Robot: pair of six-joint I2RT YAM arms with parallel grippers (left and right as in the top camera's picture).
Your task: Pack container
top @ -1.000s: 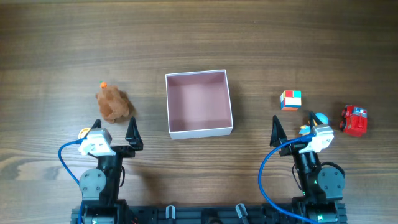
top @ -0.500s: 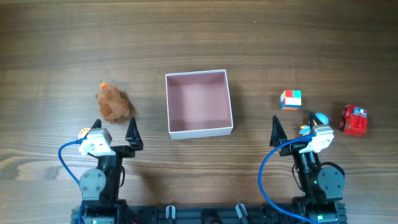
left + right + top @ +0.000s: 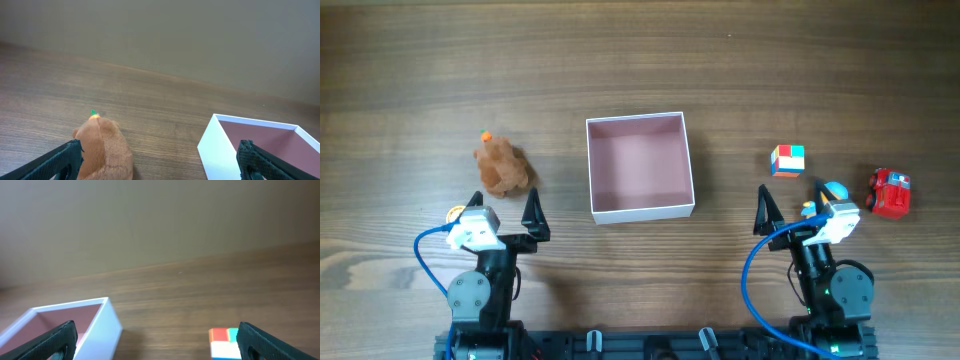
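Overhead view is showing me the container (image 3: 642,211) sitting at the middle of the wooden table (image 3: 640,50), its pink floor bare. I am reading the left gripper (image 3: 504,202) as spread wide and holding nothing. It is hanging by the table's near edge, off the container's near left corner and apart from it. The right gripper (image 3: 790,195) is likewise gaping and empty, off the container's near right corner across a wider gap.

A brown plush toy (image 3: 502,168) is lying just ahead of the left gripper, near the container's left wall but not touching it. A multicoloured cube (image 3: 787,159) is resting just ahead of the right gripper, and a red toy car (image 3: 890,192) is lying further right. A small blue-capped yellow toy (image 3: 834,189) duck is sitting right beside that gripper's outer finger, partly hidden.

Bare wood is running all round the container, widest on the far side; both wrist views are showing its white corner ahead, towards the inner finger
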